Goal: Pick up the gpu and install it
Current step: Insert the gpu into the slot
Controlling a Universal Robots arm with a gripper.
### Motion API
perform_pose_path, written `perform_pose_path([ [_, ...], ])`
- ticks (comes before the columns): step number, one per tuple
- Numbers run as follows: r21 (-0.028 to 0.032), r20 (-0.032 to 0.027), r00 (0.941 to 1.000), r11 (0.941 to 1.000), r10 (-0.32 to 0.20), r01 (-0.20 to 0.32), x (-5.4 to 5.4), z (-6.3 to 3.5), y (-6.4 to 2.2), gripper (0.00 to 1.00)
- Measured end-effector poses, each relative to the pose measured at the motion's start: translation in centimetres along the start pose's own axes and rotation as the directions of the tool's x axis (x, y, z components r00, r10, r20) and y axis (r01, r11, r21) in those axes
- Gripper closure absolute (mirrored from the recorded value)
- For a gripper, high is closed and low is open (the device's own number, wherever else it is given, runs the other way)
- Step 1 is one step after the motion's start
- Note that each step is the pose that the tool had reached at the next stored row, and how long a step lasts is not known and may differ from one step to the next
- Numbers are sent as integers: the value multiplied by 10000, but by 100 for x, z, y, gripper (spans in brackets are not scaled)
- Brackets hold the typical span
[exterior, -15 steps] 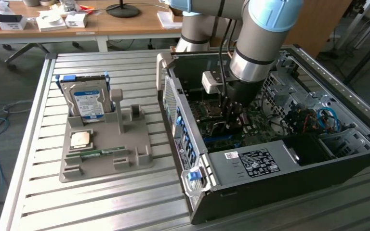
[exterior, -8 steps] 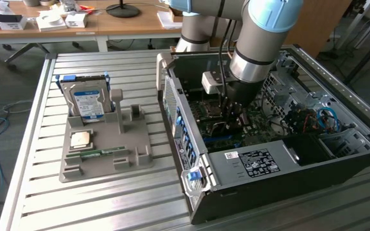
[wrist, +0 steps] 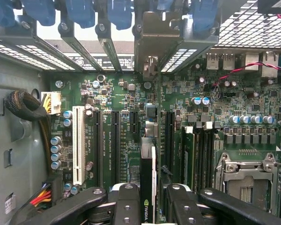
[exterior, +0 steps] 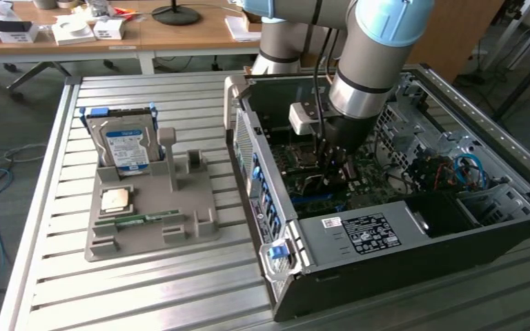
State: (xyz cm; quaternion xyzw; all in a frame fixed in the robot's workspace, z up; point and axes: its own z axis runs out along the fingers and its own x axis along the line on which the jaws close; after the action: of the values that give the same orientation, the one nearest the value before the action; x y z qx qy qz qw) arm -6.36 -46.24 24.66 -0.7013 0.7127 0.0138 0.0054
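Here the gpu (wrist: 147,187) stands on edge between the two black fingers (wrist: 126,206) of the gripper (wrist: 148,208), its thin dark card seen from above with a pale strip along one side and a small logo near the jaws; the jaws are pinched against its two faces. In the wrist view the card hangs over the green motherboard (wrist: 215,117), in line with the dark expansion slots (wrist: 116,145) that run beside the long white slot (wrist: 78,143), and whether its lower edge touches a slot cannot be told. Its silver bracket end points toward the row of rear slot covers with blue clips (wrist: 79,11). Next to the slots lie the memory sockets (wrist: 196,154) and the empty metal processor socket (wrist: 246,178), with a row of capacitors (wrist: 253,119) above it. In the exterior view the gripper (exterior: 334,162) reaches down inside the open computer case (exterior: 385,276), which lies on its side on the slatted metal table (exterior: 136,289). Well apart, toward the exterior view's left, a grey parts holder (exterior: 154,214) carries an upright hard drive (exterior: 127,145), a processor chip (exterior: 118,200) and a narrow green memory stick (exterior: 141,219). Behind the table stands a wooden desk (exterior: 182,34) with small boxes on it.
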Motion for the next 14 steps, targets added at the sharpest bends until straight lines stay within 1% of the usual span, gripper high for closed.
perform_pose_path([
  [11, -1, 0, 10000, 10000, 0, 0, 0, 0, 0, 73],
  [12, 0, 0, 10000, 10000, 0, 0, 0, 0, 0, 66],
  [13, 1, 0, 10000, 10000, 0, 0, -1, -42, 1, 66],
  [14, 0, -1, 10000, 10000, 0, 0, -2, -63, 1, 66],
])
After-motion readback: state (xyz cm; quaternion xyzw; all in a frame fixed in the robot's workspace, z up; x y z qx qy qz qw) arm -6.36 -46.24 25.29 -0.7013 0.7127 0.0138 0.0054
